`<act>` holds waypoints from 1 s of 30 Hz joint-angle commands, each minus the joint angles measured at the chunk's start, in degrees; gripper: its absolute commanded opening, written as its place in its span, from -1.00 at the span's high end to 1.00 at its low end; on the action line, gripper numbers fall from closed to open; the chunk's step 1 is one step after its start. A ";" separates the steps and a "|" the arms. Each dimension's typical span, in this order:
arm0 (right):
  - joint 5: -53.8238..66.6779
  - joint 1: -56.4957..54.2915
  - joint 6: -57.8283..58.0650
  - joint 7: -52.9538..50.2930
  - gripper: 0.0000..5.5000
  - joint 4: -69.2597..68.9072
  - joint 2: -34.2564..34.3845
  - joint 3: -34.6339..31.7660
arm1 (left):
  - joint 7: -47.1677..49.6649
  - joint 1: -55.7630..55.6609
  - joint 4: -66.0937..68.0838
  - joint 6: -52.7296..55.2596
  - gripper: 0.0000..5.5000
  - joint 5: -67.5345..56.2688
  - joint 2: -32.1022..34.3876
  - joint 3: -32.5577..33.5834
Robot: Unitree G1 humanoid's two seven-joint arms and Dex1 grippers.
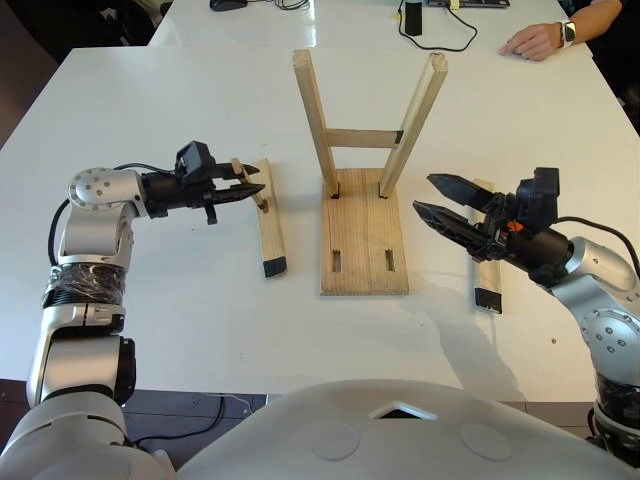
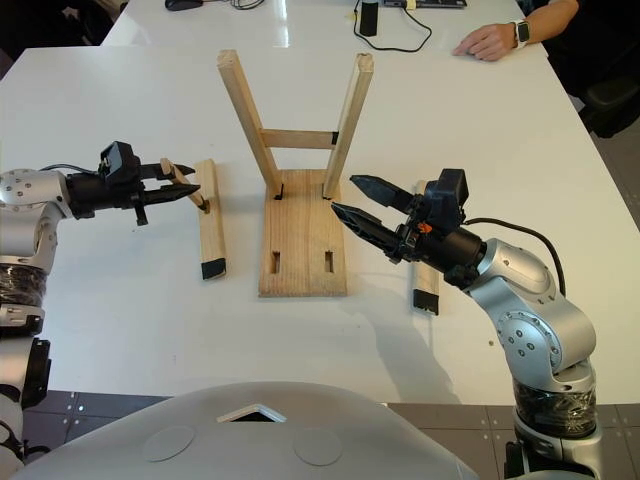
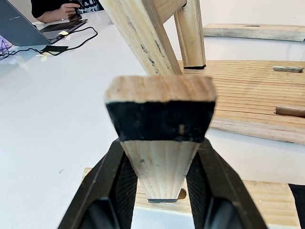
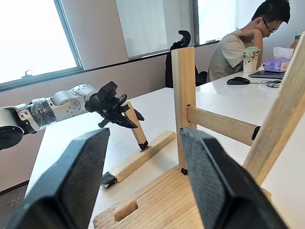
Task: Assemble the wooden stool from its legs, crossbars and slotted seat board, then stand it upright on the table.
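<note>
On white table (window behind), left gripper clamping crossbar, right gripper half open

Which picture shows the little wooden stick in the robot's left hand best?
The right wrist view: the crossbar shows side-on, tilted, its lower end on the flat-lying leg, the left hand gripping its upper part. The left wrist view shows its black-banded end between the fingers. The eye views show it small, partly behind the hand.

Seat board lies at the centre of the desk; two joined legs stand in its far slots. Left of it lies a leg, with a tilted crossbar on it. To the right lies a second leg.
</note>
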 commanded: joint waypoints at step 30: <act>-4.29 -1.06 -0.67 0.91 0.02 2.82 -0.28 1.91 | -5.24 3.33 4.75 4.85 0.53 4.19 -1.67 -11.43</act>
